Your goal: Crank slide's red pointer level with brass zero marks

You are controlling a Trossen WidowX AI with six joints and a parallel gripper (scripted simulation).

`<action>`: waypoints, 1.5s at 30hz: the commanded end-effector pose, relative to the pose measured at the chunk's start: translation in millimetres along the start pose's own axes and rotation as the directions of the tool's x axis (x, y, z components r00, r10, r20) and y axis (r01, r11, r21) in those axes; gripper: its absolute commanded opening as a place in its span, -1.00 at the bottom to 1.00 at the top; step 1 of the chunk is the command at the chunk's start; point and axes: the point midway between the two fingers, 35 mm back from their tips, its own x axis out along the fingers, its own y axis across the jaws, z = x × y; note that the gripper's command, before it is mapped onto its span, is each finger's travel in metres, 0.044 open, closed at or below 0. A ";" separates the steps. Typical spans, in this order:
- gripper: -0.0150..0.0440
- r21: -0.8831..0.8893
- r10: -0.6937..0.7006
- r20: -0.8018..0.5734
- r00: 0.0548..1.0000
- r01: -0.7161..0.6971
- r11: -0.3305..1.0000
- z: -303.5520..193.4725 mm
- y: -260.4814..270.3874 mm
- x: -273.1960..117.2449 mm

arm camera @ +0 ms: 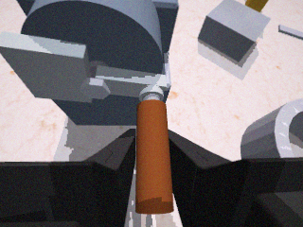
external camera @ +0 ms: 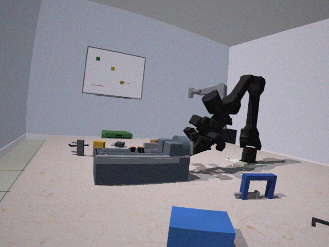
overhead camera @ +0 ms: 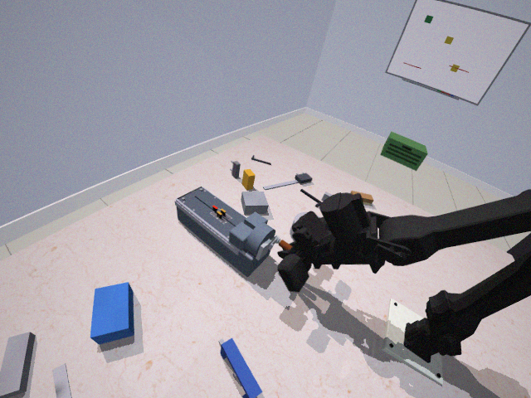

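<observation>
The grey-blue machine [overhead camera: 214, 240] [external camera: 140, 170] has a slot along its top. The red pointer [overhead camera: 215, 208] [external camera: 132, 148] stands beside the two brass zero marks [overhead camera: 221, 212] [external camera: 140, 149], off level with them, on the side away from the crank. The crank arm [arm camera: 125, 81] is light grey, and its orange-brown handle [overhead camera: 284, 245] [arm camera: 152, 156] points out toward my gripper. My gripper [overhead camera: 288, 248] [arm camera: 149, 134] is slightly open, with one finger on each side of the handle and narrow gaps beside it. In the exterior view the handle is hidden.
A grey block [overhead camera: 255, 202] [arm camera: 233, 29] and a yellow block [overhead camera: 248, 179] [external camera: 98, 144] stand beside the machine. A grey ring-shaped object [arm camera: 279, 134] lies right of the handle in the wrist view. A blue box [overhead camera: 112, 313] [external camera: 200, 226] and blue arch [overhead camera: 241, 368] [external camera: 259, 176] stand farther off.
</observation>
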 end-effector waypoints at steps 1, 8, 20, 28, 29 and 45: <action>0.04 0.000 0.000 0.002 1.000 0.000 1.000 0.5 0.0 -0.1; 0.67 0.000 0.000 0.002 1.000 0.000 1.000 0.5 0.0 -0.1; 1.00 0.000 0.000 0.002 1.000 0.000 1.000 24.6 0.4 -22.0; 1.00 0.001 0.001 0.002 1.000 -0.001 1.000 43.1 0.4 -40.5; 1.00 0.001 0.002 0.002 1.000 -0.002 1.000 47.8 0.7 -44.0; 1.00 -0.005 0.008 -0.001 1.000 -0.008 1.000 101.2 1.3 -95.8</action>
